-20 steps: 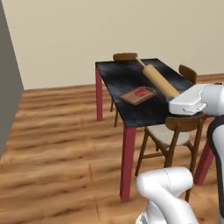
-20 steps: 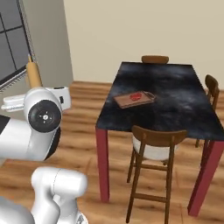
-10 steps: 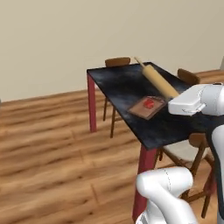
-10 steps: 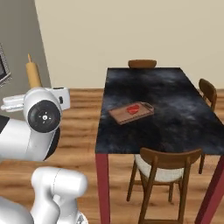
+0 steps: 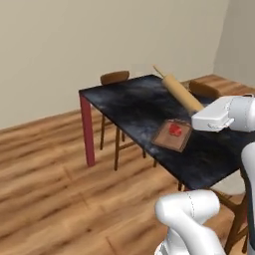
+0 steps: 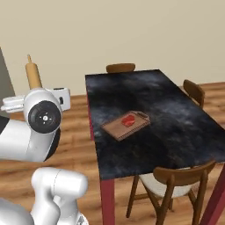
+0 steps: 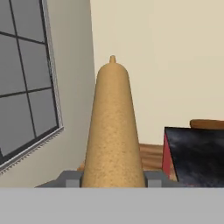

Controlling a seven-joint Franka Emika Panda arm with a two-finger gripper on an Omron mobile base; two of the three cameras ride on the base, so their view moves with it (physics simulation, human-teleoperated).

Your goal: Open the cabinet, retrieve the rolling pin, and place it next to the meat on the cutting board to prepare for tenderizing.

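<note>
Gripping the rolling pin (image 7: 113, 131) by its near end, the gripper (image 7: 113, 178) has its two fingers (image 7: 69, 178) pressed against either side of the tan cylinder, partly closed around it; in the hand view the tips are mostly cut off by the bottom edge. The pin points away from the hand, held in the air, its far handle a small nub at the top. In the left base view the rolling pin (image 5: 180, 92) slants above the far right part of the dark table (image 5: 124, 102), and its near end is hidden behind the white wrist. On that table lies the cutting board (image 6: 125, 125) with the meat (image 6: 128, 121) on it, well apart from the pin. Wooden chairs (image 6: 176, 184) stand around the table; the near one is partly cut off.
</note>
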